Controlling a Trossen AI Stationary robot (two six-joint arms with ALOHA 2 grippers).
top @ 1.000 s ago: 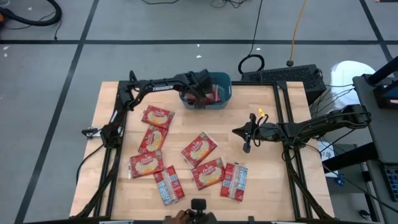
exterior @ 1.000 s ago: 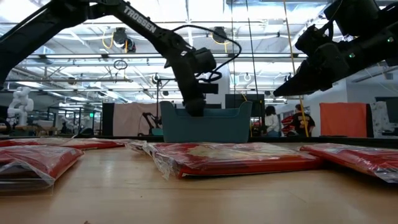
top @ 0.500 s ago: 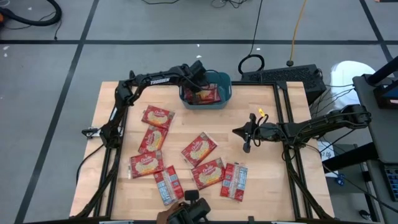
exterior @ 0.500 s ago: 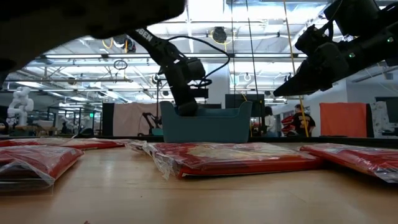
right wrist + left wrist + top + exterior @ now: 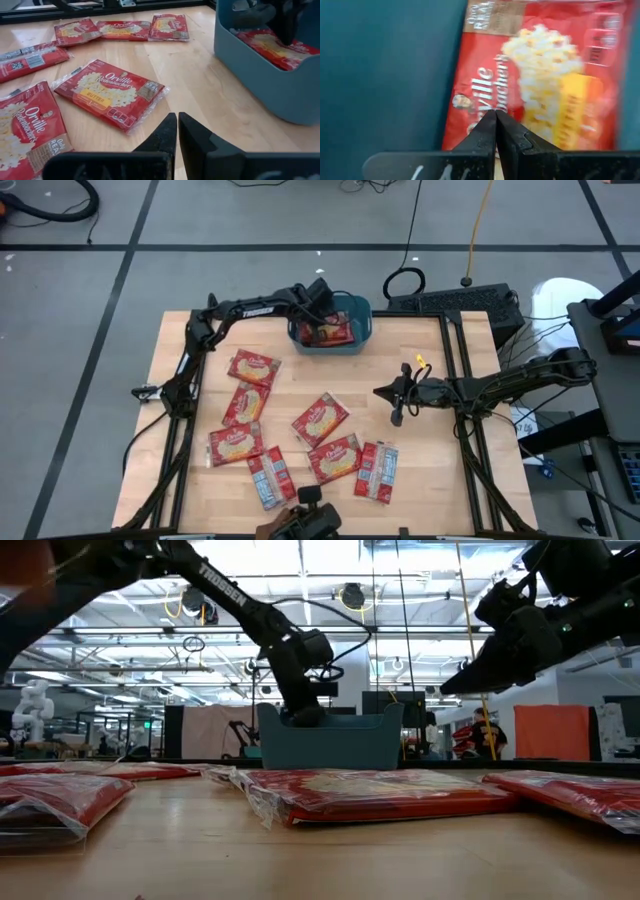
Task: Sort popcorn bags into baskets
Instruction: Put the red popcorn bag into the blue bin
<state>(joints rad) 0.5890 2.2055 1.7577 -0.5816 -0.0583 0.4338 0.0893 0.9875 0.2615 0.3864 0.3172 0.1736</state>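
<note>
Overhead, a pale wood table [image 5: 420, 470] stands on a grey floor crossed by dark lines, with cables and a black unit behind it. The left gripper [image 5: 318, 298] hangs over the teal tub [image 5: 362, 315] at the far edge, fingers pressed together on the edge of a red bag [image 5: 334, 332] inside the tub. Seven more bags [image 5: 320, 420] lie spread on the boards on the near side of that gripper. The right gripper [image 5: 397, 415] waits well off to the tub's right, closed and empty. A dark object at the near edge is cut off and cannot be identified.

Level across the table, the tub's wall hides its contents, and the left gripper's tips sink behind the rim. Behind is a large hall with ceiling trusses, lights, a red panel and small figures, too distant to read.

From the left wrist, the closed fingers [image 5: 507, 137] hold a bag directly ahead in the tub; its far part is blurred.

From the right wrist, closed fingers [image 5: 165, 132] face bags on the wood, the tub off to one side, cut by the frame.
</note>
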